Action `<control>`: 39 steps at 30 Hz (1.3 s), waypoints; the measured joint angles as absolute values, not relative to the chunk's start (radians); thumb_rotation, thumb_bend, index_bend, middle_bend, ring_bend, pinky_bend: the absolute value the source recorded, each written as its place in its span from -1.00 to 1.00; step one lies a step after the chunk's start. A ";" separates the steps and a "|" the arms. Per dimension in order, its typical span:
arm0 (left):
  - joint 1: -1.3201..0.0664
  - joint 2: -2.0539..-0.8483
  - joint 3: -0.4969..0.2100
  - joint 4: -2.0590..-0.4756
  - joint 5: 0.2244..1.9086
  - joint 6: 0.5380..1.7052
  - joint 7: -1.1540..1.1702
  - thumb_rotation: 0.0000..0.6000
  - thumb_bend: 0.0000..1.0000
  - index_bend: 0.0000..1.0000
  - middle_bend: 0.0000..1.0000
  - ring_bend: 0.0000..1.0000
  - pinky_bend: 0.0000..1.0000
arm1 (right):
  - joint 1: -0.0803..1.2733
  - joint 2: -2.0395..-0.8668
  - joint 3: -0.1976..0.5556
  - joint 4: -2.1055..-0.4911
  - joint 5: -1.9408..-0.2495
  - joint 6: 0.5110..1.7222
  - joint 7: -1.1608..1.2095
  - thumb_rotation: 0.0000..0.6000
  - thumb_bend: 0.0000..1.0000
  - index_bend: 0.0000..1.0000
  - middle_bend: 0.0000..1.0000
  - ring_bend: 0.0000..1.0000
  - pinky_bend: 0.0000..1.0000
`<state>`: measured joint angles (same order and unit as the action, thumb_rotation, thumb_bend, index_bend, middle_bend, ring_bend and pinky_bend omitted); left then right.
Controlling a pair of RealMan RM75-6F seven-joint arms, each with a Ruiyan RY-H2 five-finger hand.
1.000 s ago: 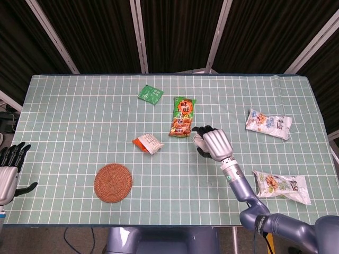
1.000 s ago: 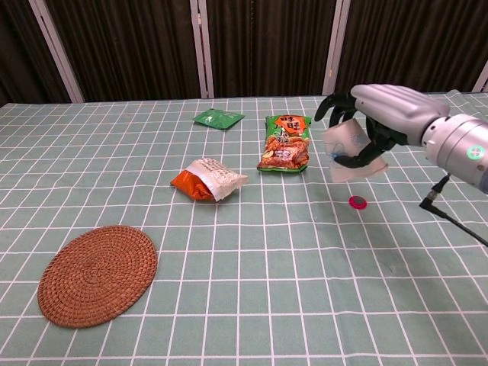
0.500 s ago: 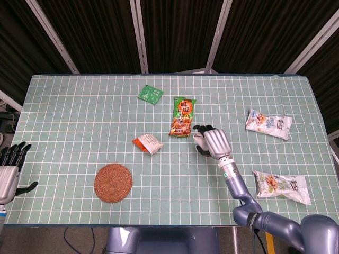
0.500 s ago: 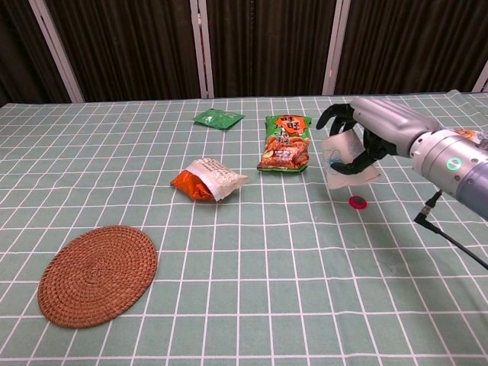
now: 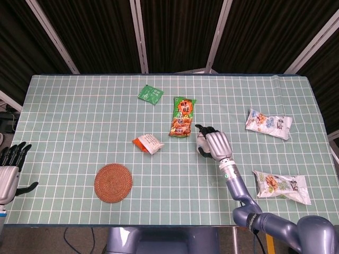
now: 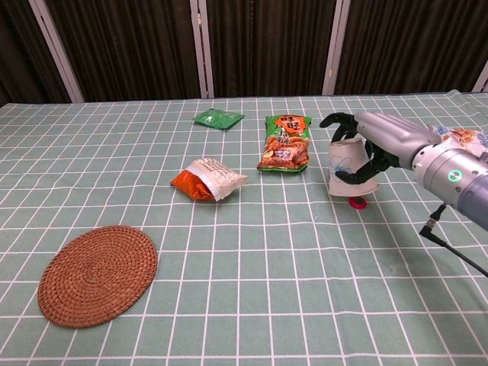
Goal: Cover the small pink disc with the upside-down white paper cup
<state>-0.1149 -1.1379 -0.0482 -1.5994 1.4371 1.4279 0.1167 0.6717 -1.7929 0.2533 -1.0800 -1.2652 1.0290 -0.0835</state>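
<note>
My right hand [image 6: 377,141] grips the upside-down white paper cup [image 6: 347,168] around its sides, low over the table. The small pink disc [image 6: 356,202] peeks out at the cup's front rim, partly hidden by it. In the head view the right hand [image 5: 216,144] covers most of the cup [image 5: 202,143], and the disc is hidden there. My left hand [image 5: 9,168] hangs open at the table's left front corner, holding nothing.
A red and green snack bag [image 6: 286,142] lies just left of the cup. An orange and white packet [image 6: 206,179], a green sachet [image 6: 218,118] and a round woven mat [image 6: 97,264] lie further left. Two snack bags [image 5: 268,123] [image 5: 280,186] lie to the right.
The right hand has lowered the cup toward the table, from hanging tilted above the disc to nearly upright, with its rim over the disc. The left hand has not moved.
</note>
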 measured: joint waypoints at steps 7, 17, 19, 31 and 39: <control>-0.115 -1.136 -0.047 -1.602 1.440 1.430 0.115 1.00 -1.00 -1.00 -1.00 -1.00 -1.00 | 0.666 -1.777 0.241 -1.104 -1.266 1.022 -0.086 1.00 -0.46 -0.84 -0.67 -0.71 -0.30; -0.112 -1.129 -0.044 -1.608 1.449 1.435 0.104 1.00 -1.00 -1.00 -1.00 -1.00 -1.00 | 0.635 -1.731 0.203 -1.184 -1.295 1.057 -0.110 1.00 -0.50 -0.88 -0.89 -0.92 -0.72; -0.112 -1.128 -0.043 -1.610 1.452 1.437 0.103 1.00 -1.00 -1.00 -1.00 -1.00 -1.00 | 0.629 -1.720 0.198 -1.203 -1.304 1.068 -0.113 1.00 -0.50 -0.92 -0.97 -0.99 -0.91; -0.100 -1.119 -0.041 -1.619 1.474 1.473 0.097 1.00 -1.00 -1.00 -1.00 -1.00 -1.00 | 0.556 -1.518 0.166 -1.418 -1.448 1.244 -0.066 1.00 -1.00 -1.00 -1.00 -1.00 -1.00; -0.083 -1.122 -0.030 -1.613 1.541 1.536 0.102 1.00 -1.00 -1.00 -1.00 -1.00 -1.00 | 0.374 -1.261 0.079 -1.586 -1.520 1.430 -0.012 1.00 -1.00 -1.00 -1.00 -1.00 -1.00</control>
